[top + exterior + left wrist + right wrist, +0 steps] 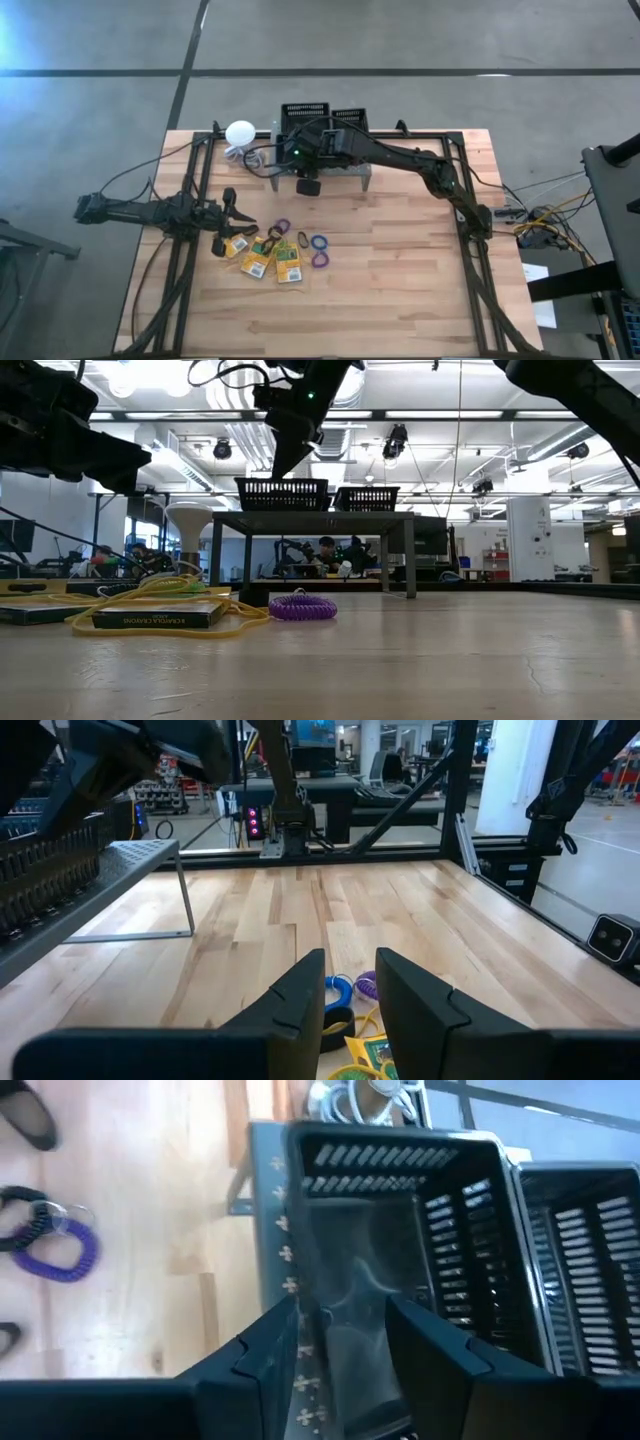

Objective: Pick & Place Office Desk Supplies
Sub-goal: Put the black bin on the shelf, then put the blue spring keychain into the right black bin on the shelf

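Right gripper (308,184) up at the back of the table, hanging over the front edge of the grey perforated stand (358,178), just in front of the two black mesh trays (305,113) standing side by side on top. Fingers (262,1350) parted, nothing between them, only the stand's surface and the near tray's wall (400,1175) in the gap. In the low view, poised above the left-hand tray (282,492).

Left gripper (232,207) raised over the left side of the table, pointing toward the pile of supplies and right beside it. Fingers (298,997) spread apart, empty, with a blue ring (338,988) and a purple ring (366,984) just beyond the tips.

Yellow-and-green boxes (272,256) clustered mid-table, some touching or overlapping, with tan rubber bands (150,608) looped around them. Purple coil ring (283,225) just behind the boxes; more rings (319,243) to their right, purple one (320,260) nearest the front. All of it well apart from the trays.

White ball-shaped object (240,133) with its cord at the stand's left end.
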